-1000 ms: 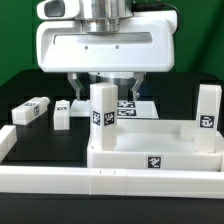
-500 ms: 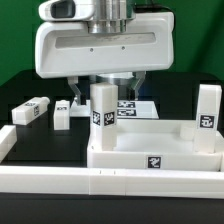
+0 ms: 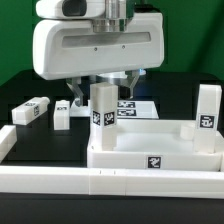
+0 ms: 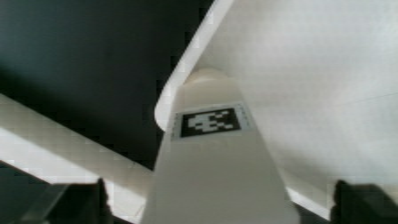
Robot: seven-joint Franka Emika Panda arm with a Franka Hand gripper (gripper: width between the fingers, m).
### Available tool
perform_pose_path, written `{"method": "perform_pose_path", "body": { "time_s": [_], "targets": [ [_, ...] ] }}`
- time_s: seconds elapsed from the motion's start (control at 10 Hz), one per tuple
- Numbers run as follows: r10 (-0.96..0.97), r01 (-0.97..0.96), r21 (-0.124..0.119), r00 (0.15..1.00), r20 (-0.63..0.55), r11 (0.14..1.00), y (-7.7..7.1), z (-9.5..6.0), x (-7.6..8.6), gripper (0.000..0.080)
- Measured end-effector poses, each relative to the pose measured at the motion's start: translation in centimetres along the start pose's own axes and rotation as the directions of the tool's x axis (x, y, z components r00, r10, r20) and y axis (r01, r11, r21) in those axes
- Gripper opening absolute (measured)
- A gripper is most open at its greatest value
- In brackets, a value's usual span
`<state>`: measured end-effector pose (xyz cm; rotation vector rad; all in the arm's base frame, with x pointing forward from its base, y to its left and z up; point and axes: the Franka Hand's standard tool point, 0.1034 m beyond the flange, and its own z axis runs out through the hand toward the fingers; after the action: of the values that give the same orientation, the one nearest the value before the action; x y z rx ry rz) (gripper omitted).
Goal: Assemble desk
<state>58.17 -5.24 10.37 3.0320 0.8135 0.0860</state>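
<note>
The tool (image 3: 106,90) is hanging wide open, its fingers flanking the top of an upright leg (image 3: 103,118) (image 4: 214,150) that is standing in the tabletop (image 3: 155,160) corner on the exterior view's left. A second leg (image 3: 207,120) is standing at the right corner.

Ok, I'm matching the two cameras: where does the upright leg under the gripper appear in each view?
Exterior view: the upright leg stands at the tabletop's corner on the exterior view's left, below the gripper.
Wrist view: the leg fills the picture's centre, seen from above.
Shared landmark: the square tag on the leg's side.
</note>
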Motion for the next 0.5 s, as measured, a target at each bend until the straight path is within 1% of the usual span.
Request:
{"method": "perform_pose_path", "body": {
  "time_s": [0.1, 0.2, 0.3, 0.4, 0.5],
  "targets": [
    [0.0, 0.0, 0.0, 1.0, 0.0, 1.0, 0.0, 0.01, -0.01, 0.044],
    [0.014, -0.014, 0.001, 1.0, 0.0, 1.0, -0.01, 0.01, -0.02, 0.044],
    [0.025, -0.025, 0.001, 1.0, 0.0, 1.0, 0.0, 0.01, -0.02, 0.0286],
    [0.046, -0.046, 0.003, 0.999, 0.0, 0.999, -0.01, 0.02, -0.04, 0.0288],
    [0.134, -0.134, 0.004, 0.991, 0.001, 0.991, 0.05, 0.02, -0.12, 0.0288]
  ]
}}
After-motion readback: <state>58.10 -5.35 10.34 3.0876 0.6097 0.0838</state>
